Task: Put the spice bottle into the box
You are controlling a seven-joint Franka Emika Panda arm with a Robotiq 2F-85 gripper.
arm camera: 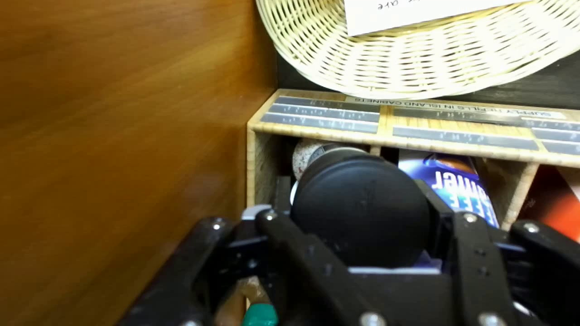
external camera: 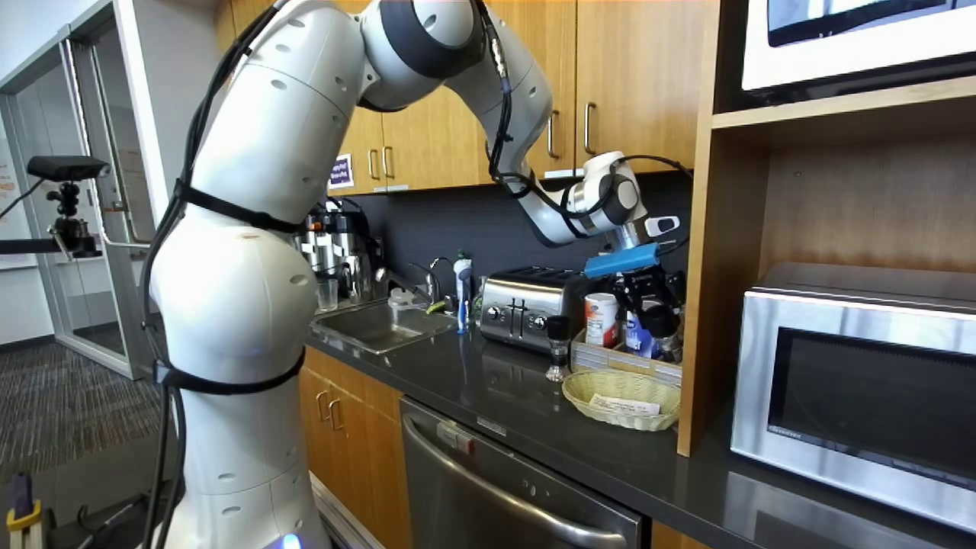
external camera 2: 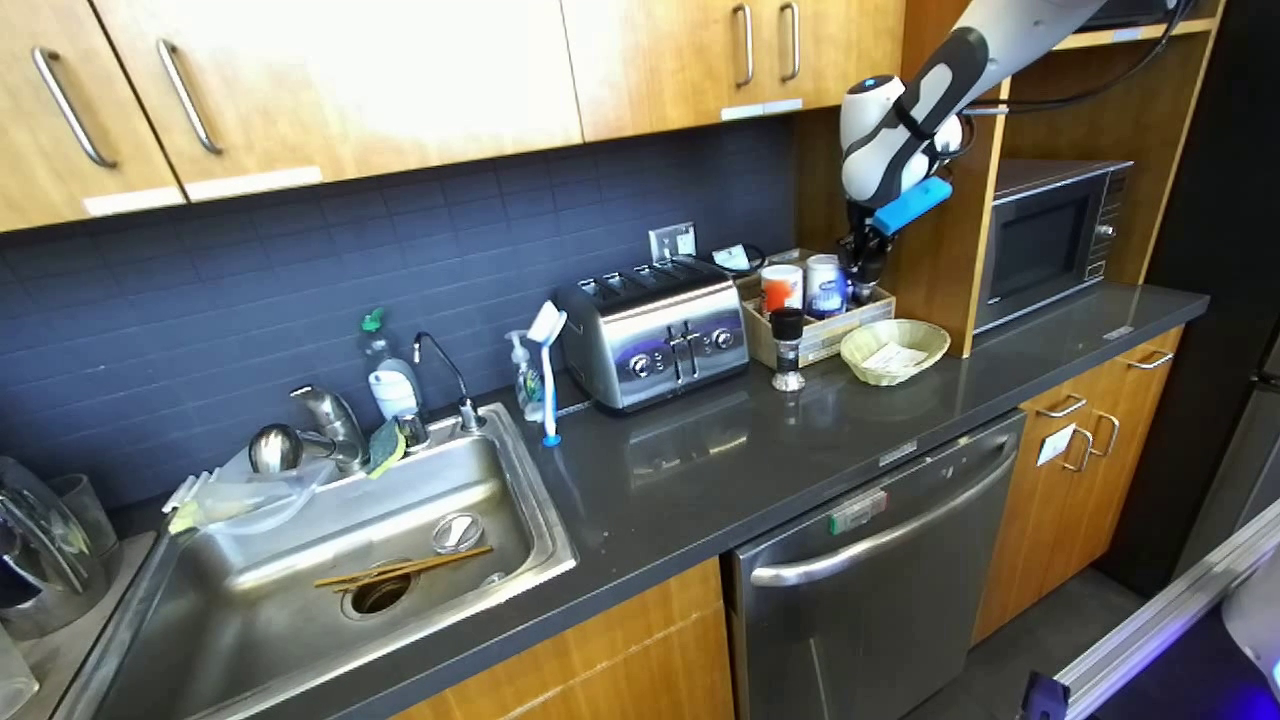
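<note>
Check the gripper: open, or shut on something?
The gripper is shut on a spice bottle, seen beneath it in an exterior view; in the wrist view, its fingers flank the black cap.

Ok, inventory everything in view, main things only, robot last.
Boxy metal toaster: one, silver and black, on dark countertop.
Divided wooden box: one, tan, beside toaster.
Cylindrical canisters: two, orange-white and blue-white, inside box.
Capped spice bottle: one, black-topped, gripped at box.
Slim clear grinder: one, black-topped, in front of box.
Oval wicker basket: one, pale yellow, beside grinder, white paper inside.
Boxy metal microwave: one, silver, on countertop.
Recessed metal sink: one, grey, in countertop.
Metal dishwasher: one, silver, under countertop.
Jointed robot arm: one, white, over countertop.
Two-fingered end effector: one, black, gripping bottle.
</note>
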